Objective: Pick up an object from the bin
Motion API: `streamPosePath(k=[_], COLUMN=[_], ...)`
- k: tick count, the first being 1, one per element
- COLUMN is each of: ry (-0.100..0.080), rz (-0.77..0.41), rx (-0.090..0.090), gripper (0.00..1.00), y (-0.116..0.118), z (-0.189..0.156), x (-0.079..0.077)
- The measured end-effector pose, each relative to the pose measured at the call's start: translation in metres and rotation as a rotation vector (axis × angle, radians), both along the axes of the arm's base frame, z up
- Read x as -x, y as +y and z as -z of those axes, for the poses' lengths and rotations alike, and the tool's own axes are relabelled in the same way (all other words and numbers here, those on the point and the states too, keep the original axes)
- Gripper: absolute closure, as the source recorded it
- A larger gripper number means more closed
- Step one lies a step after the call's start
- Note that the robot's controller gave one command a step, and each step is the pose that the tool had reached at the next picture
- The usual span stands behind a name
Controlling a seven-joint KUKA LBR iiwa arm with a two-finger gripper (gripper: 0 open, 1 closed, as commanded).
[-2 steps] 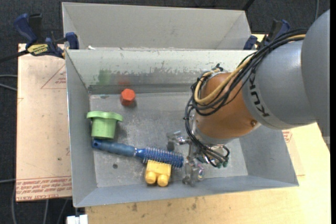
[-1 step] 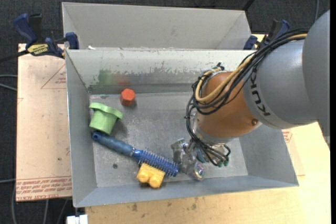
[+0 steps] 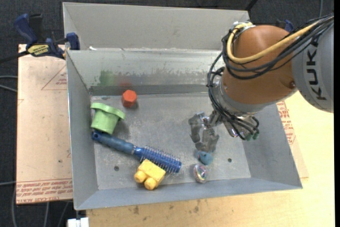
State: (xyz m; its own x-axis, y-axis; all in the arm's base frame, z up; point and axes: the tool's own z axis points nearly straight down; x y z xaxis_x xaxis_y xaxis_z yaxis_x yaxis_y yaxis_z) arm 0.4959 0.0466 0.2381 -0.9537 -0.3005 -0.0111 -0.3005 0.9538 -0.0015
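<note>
- The two-finger gripper (image 3: 204, 142) hangs low over the right half of the grey metal bin (image 3: 79, 114), beneath the arm's rounded orange wrist cover (image 3: 260, 72), which has looped yellow and black cables (image 3: 236, 53) over it
- Whether the gripper is spread or closed cannot be told from this angle, and nothing can be seen clamped in it
- A small teal-blue lump (image 3: 204, 157) lies on the bin floor just at the gripper's tip, on the near side of it; whether the two touch is not clear
- A small shiny silver round piece (image 3: 200, 173) lies just beside the lump, nearer the bin's front wall
- A blue plastic hairbrush with a long handle and bristled head (image 3: 139, 152) lies slantwise across the middle of the floor, well apart from the gripper
- A yellow plastic building block (image 3: 149, 174) touches the brush's bristled end on its front side
- A light green plastic flanged cup (image 3: 105, 118) lies tipped on its side at the left, close to the brush's handle end
- A small orange-red cylinder (image 3: 129, 97) stands near the back wall, just beyond the green cup
</note>
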Motion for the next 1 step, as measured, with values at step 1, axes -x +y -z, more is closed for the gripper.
streamPosePath(k=[1], ry=[0.008], rz=[0.000], rx=[0.000], gripper=[0.00], y=[-0.0001], z=[0.0040], x=[0.0016])
